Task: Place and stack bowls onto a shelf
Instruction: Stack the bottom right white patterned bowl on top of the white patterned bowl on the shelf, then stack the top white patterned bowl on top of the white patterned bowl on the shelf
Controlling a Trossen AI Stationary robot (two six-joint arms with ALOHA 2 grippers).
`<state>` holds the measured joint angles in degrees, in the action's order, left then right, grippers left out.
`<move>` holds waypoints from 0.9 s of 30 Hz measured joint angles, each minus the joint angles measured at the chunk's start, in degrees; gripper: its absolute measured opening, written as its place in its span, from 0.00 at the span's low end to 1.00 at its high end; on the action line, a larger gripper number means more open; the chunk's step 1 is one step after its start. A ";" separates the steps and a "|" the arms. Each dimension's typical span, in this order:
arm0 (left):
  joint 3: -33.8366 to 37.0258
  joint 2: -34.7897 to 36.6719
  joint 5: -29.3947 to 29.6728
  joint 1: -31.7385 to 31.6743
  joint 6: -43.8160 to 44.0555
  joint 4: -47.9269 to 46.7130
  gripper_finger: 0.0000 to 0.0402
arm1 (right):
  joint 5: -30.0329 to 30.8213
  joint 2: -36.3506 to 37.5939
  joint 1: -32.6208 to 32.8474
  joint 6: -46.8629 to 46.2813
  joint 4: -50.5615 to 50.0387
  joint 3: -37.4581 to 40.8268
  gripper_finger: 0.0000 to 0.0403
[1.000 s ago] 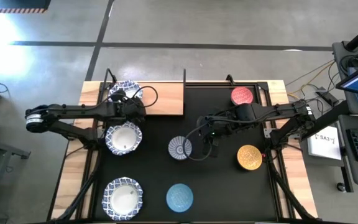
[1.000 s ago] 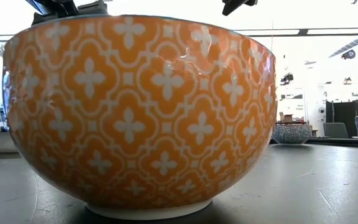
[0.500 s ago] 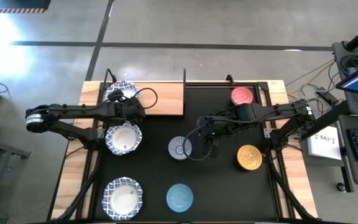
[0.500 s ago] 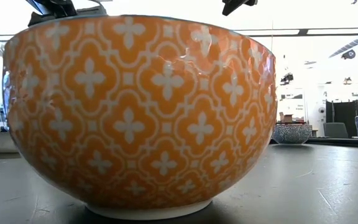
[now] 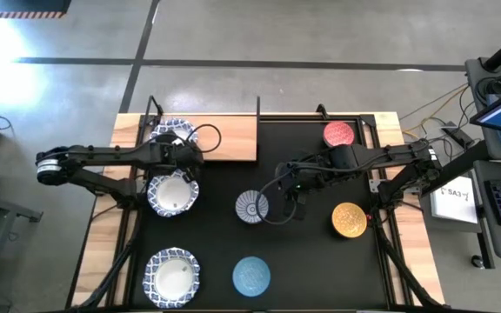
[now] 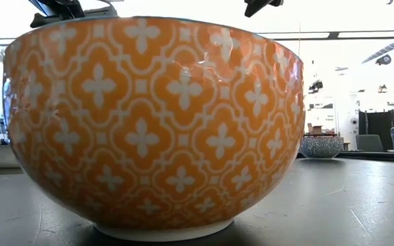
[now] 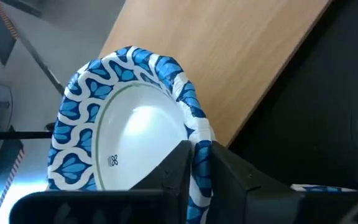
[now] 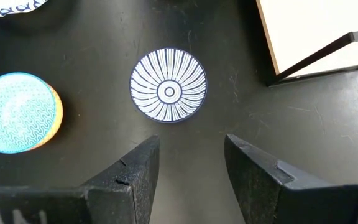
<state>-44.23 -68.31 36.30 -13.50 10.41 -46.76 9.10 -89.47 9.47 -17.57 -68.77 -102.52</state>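
Note:
My left gripper (image 5: 183, 144) is shut on a white bowl with a blue patterned rim (image 5: 170, 130) over the left end of the light-wood shelf (image 5: 229, 137). I cannot tell whether the bowl rests on the board. My right gripper (image 5: 291, 207) hangs open and empty just right of the blue-grey radial bowl (image 5: 251, 206), which stands on the mat; the right wrist view shows this bowl (image 8: 168, 85) beyond the open fingers. Two more white bowls (image 5: 172, 193) (image 5: 172, 276) stand on the mat at the left. My left gripper pinches the white bowl's rim (image 7: 199, 138) on the side facing the arm, one finger inside the bowl (image 7: 178, 163) and one outside (image 7: 229, 171). The bowl (image 7: 129, 130) sits tilted in the hold above the wooden board.
The light-blue bowl (image 5: 251, 275) stands at the near middle, the yellow bowl (image 5: 349, 220) at the right and the red bowl (image 5: 339, 133) at the far right. The light-blue bowl fills the low view (image 6: 156, 123). Thin black posts (image 5: 258, 106) rise at the shelf's corners.
My left gripper has hardly moved with the white bowl, staying over the shelf's left end.

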 joint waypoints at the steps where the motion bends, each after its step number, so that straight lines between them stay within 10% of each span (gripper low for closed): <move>1: 0.00 0.00 0.20 -0.02 -0.01 0.00 0.11 | 0.00 0.00 -0.01 -0.02 0.00 0.00 0.42; 18: -0.01 0.18 -9.92 -0.02 -0.73 0.03 0.36 | -0.04 0.00 -0.02 1.51 -0.02 0.00 0.42; 27: -3.06 1.27 -36.48 0.04 -0.76 0.03 0.36 | -0.04 0.00 -0.02 1.69 -0.06 0.00 0.42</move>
<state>-47.29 -67.04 -0.17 -13.46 9.65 -46.74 9.06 -89.47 9.45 -15.88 -68.84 -102.52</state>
